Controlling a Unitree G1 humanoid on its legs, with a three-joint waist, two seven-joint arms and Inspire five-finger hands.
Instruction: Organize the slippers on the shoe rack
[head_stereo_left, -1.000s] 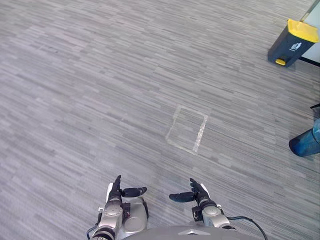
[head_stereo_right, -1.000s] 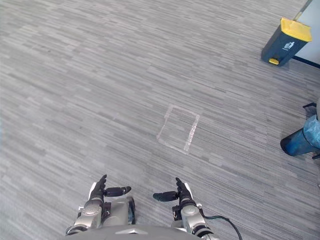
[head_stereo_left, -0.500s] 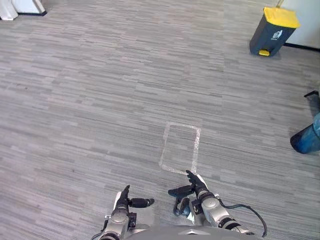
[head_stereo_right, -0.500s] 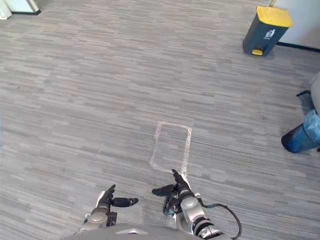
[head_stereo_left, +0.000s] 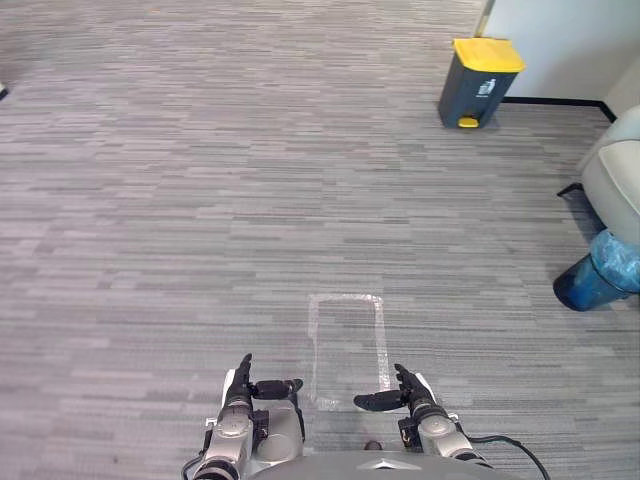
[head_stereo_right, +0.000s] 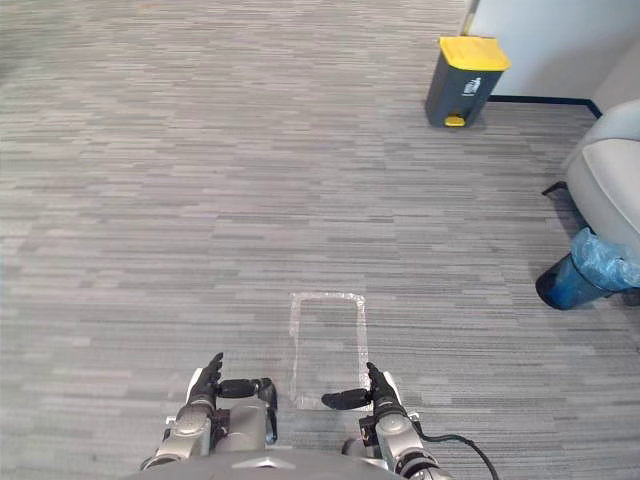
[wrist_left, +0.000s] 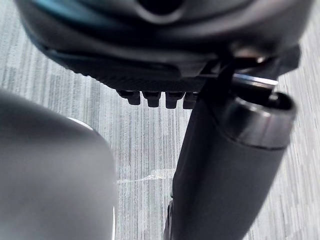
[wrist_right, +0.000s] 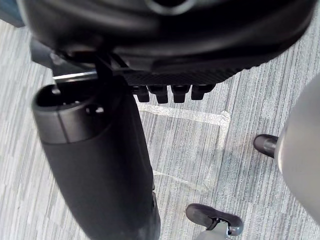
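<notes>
My left hand (head_stereo_left: 240, 385) is held low in front of me over the grey carpet, fingers straight and thumb pointing inward, holding nothing. My right hand (head_stereo_left: 405, 392) mirrors it a short way to the right, also open and empty. In the left wrist view the left hand (wrist_left: 165, 60) has its fingers stretched out over bare carpet. The right hand (wrist_right: 165, 45) looks the same in the right wrist view, above a strip of tape on the floor.
A taped rectangle (head_stereo_left: 347, 345) marks the carpet just ahead of my hands. A dark bin with a yellow lid (head_stereo_left: 478, 80) stands by the far wall. At the right are a blue-lined bin (head_stereo_left: 590, 280) and a light armchair (head_stereo_left: 620, 175).
The camera has turned, so the taped rectangle now lies closer to my hands and the yellow-lidded bin sits further left. Both hands stay open and empty.
</notes>
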